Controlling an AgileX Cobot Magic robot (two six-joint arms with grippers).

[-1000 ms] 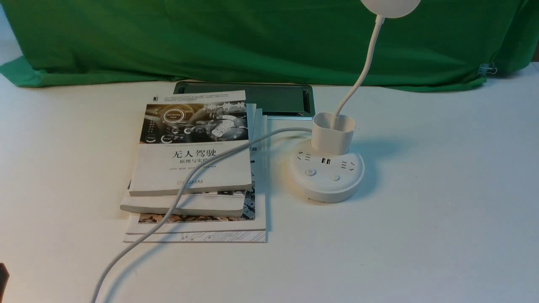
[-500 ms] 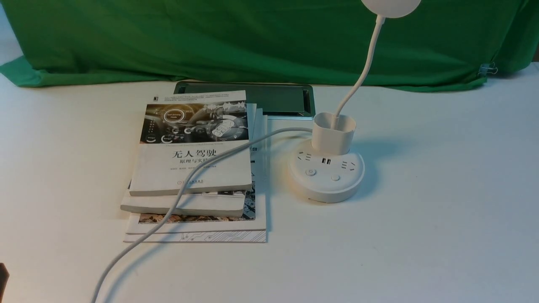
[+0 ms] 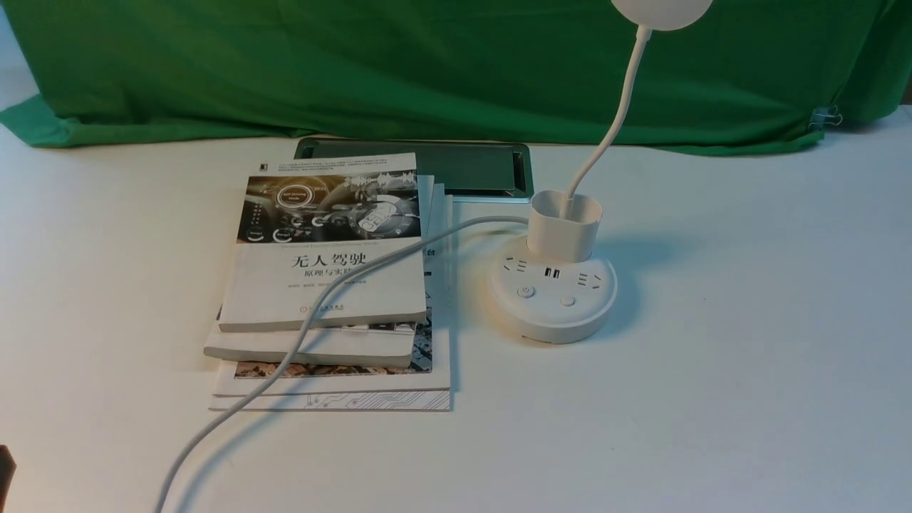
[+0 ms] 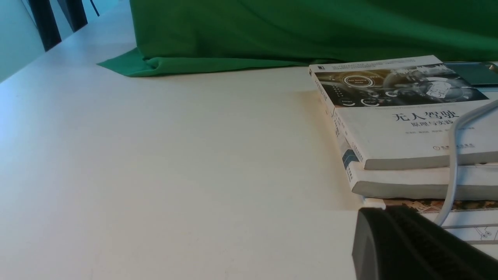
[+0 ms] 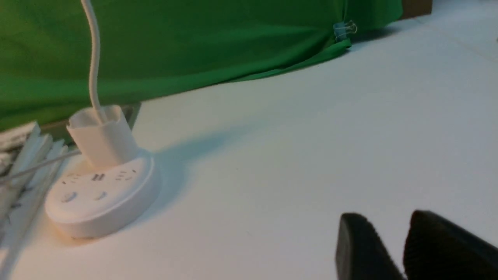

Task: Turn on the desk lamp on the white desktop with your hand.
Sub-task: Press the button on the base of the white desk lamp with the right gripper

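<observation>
The desk lamp [image 3: 552,299] stands on the white desktop [image 3: 748,320], right of centre. Its round base carries sockets and two buttons [image 3: 526,291], with a cup holder [image 3: 564,224] behind them. The thin neck rises to the round head [image 3: 661,11], which the top edge cuts off. The lamp also shows in the right wrist view [image 5: 102,194], well off from my right gripper [image 5: 383,225]. That gripper's black fingers stand slightly apart and empty over bare desktop. My left gripper [image 4: 385,210] is shut and empty, low over the desktop beside the books.
A stack of books [image 3: 328,285] lies left of the lamp, with the white cable [image 3: 299,335] running across it to the front edge. A dark recessed panel [image 3: 456,167] sits behind the books. Green cloth [image 3: 427,64] covers the back.
</observation>
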